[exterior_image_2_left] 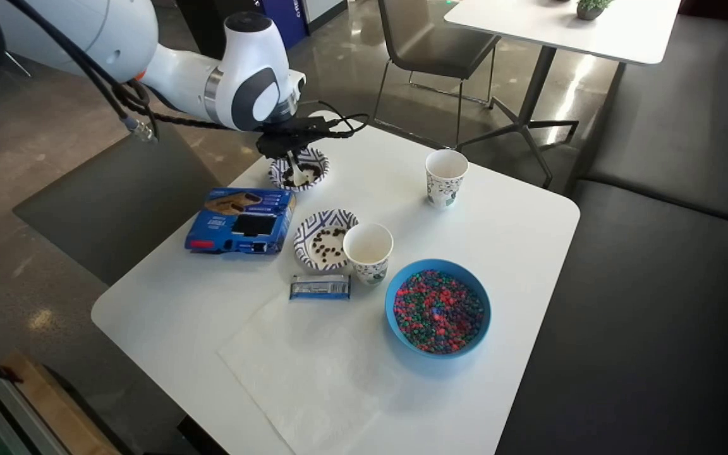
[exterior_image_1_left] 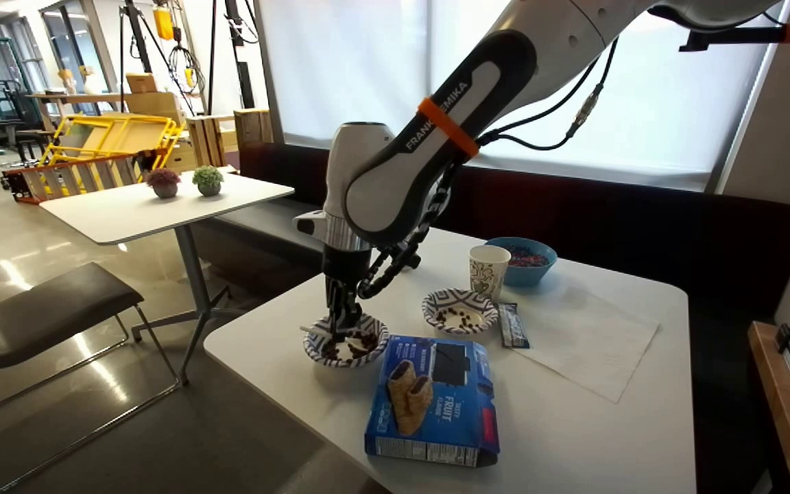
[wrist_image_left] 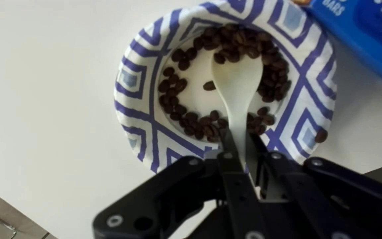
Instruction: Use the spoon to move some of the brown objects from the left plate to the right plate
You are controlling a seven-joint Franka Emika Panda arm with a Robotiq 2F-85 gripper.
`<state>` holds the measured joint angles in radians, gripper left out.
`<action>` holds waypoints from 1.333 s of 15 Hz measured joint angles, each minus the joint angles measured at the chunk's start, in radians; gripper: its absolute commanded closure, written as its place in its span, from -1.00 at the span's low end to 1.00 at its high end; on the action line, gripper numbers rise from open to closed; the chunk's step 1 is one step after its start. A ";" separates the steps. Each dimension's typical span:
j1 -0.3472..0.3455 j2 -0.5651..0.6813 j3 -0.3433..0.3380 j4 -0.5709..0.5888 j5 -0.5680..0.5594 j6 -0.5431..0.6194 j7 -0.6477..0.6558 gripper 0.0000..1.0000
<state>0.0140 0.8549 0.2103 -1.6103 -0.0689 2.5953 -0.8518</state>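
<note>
My gripper is shut on the handle of a white spoon, over the left plate. The spoon's bowl points into the plate, its tip against the heap of brown objects; a few overlap the tip. More line the plate's inner edge, and one sits on its outer rim. In both exterior views the gripper is low over the left plate. The right plate stands beside it with some scattered brown bits; it is out of the wrist view.
A blue box lies beside both plates. A paper cup stands against the right plate, with a blue packet and a blue bowl of coloured bits near it. Another cup stands farther off.
</note>
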 measured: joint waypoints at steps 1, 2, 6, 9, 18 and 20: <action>0.011 -0.002 -0.010 0.001 -0.017 -0.014 0.007 0.93; 0.022 -0.003 -0.019 0.003 -0.034 -0.027 0.013 0.93; 0.064 -0.006 -0.052 0.012 -0.102 -0.074 0.031 0.93; 0.093 -0.011 -0.079 0.014 -0.157 -0.094 0.049 0.93; 0.143 -0.029 -0.123 0.016 -0.277 -0.136 0.085 0.93; 0.149 -0.030 -0.127 0.017 -0.295 -0.142 0.086 0.93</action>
<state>0.1634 0.8245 0.0838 -1.5936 -0.3640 2.4530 -0.7654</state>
